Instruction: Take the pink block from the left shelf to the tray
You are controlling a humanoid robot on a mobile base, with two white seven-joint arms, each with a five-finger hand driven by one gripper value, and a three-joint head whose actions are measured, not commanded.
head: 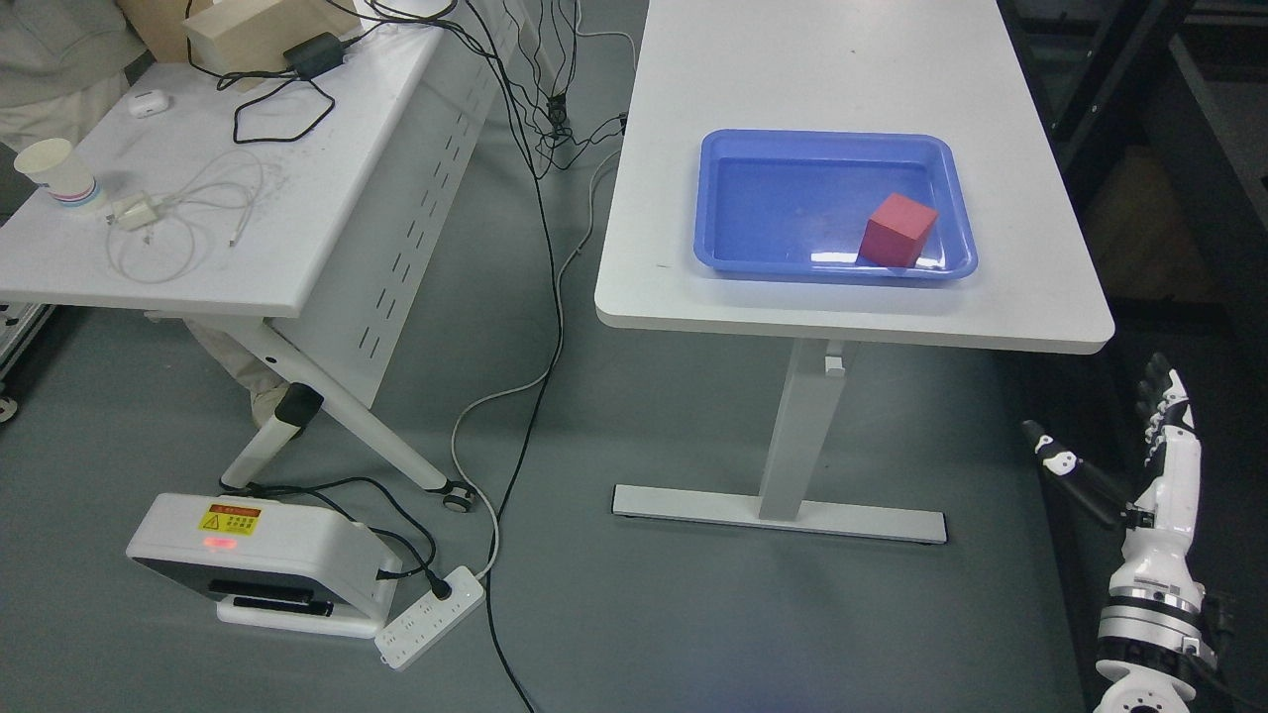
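A pink-red block (897,230) lies inside the blue tray (753,259), toward its right front corner. The tray rests on the white table (842,69) at the upper right. My right hand (1139,446) hangs low at the lower right, well below the table's edge and off to its right, with fingers stretched out and nothing in them. My left arm does not show. No shelf is in view.
A second white table (327,198) at the left carries a paper cup (57,173), cables, a charger and a cardboard box. A person stands behind it at the top left. On the floor lie a white device (263,569), a power strip (431,617) and trailing cables.
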